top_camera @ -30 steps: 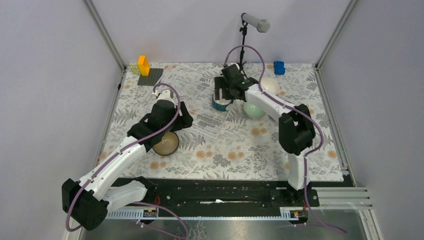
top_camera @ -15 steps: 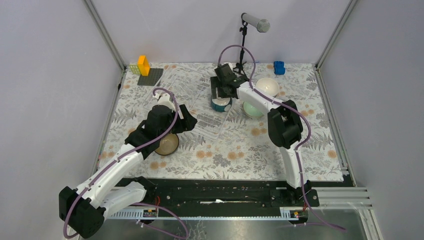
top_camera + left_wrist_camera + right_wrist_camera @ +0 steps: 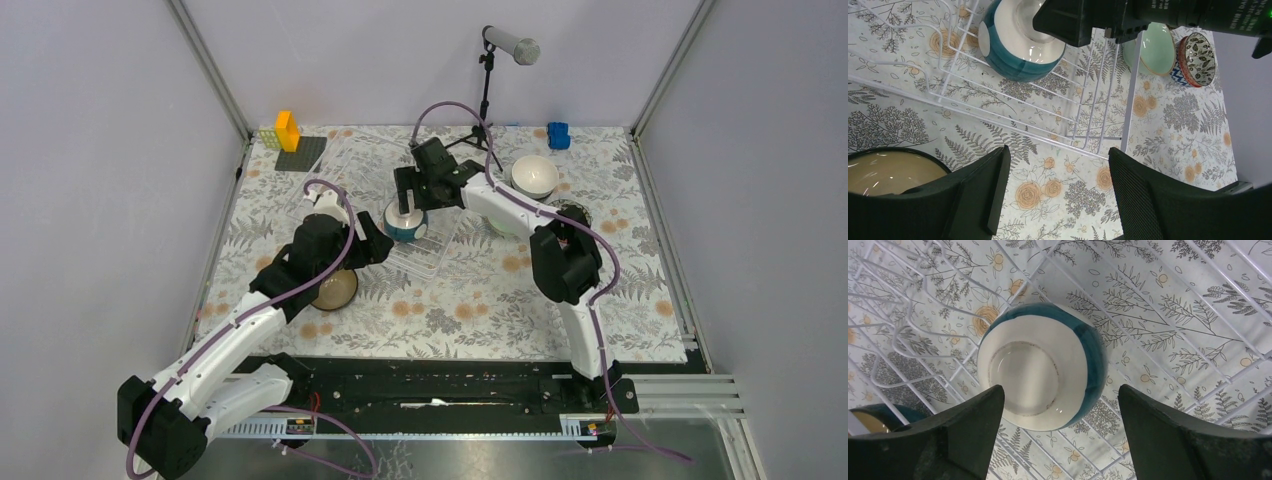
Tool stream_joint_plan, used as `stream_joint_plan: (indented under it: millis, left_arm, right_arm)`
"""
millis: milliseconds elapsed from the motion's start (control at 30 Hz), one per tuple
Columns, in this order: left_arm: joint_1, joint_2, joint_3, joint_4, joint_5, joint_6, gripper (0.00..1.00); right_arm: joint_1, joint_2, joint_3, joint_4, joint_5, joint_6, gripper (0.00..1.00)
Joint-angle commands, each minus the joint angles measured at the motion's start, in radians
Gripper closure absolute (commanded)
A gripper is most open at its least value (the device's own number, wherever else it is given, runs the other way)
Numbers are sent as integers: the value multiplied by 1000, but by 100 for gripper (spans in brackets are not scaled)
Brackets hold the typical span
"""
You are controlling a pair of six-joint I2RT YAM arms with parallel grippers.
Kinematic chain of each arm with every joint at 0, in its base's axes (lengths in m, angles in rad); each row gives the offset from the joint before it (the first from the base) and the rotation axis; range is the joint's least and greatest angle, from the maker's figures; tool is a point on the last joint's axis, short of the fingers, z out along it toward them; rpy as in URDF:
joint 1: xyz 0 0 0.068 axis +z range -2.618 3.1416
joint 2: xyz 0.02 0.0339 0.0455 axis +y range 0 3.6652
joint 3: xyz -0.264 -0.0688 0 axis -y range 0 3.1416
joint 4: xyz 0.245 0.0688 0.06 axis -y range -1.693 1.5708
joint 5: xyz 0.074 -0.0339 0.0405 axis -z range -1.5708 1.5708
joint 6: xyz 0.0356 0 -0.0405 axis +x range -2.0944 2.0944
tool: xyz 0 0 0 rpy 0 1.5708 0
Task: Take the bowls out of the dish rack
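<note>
My left gripper [image 3: 1058,165] has its fingers [image 3: 980,192] spread wide, with only the flowered tablecloth [image 3: 480,300] showing between them; it hangs over the near left corner of the dish rack [image 3: 425,248]. In the lower left of that wrist view a tan-glazed bowl [image 3: 883,170] with a dark rim sits on the cloth, outside the rack.

In the overhead view, starting at the upper left, I see a black gridded mat [image 3: 302,152] with an orange block [image 3: 288,130] on it. The rack lies just right of the mat, around the middle of the frame. One bowl is in it, a teal-and-white bowl [image 3: 1043,370] tilted against the wires.

My right gripper [image 3: 1059,390] is directly above that bowl. Its fingers [image 3: 1168,440] are also parted wide and straddle the bowl. There is a gap on the right side, but I cannot tell whether the left finger touches it. I also cannot tell whether the bowl's white face is its inside or its foot.

Right of the rack, a pale green bowl [image 3: 1154,47] and a red-rimmed patterned bowl [image 3: 1198,59] stand on the cloth. A white bowl [image 3: 535,176] sits behind them. A blue block [image 3: 558,134] is in the far upper right corner of the table.
</note>
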Motion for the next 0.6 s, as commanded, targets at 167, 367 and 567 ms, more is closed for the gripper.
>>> stream_joint_plan:
  millis: [167,367,567]
  left_arm:
    - [0,10,35,41,-59,-8,27]
    - [29,112,140,20,-89,-30,32]
    - [86,205,205,50,-40,-19,32]
  right_arm:
    - [-48,-71,-10,-26,-78,80,6]
    - [-88,-36,-50,54,-213,171,3]
    - [-117,29,-41,94,-333,239,1]
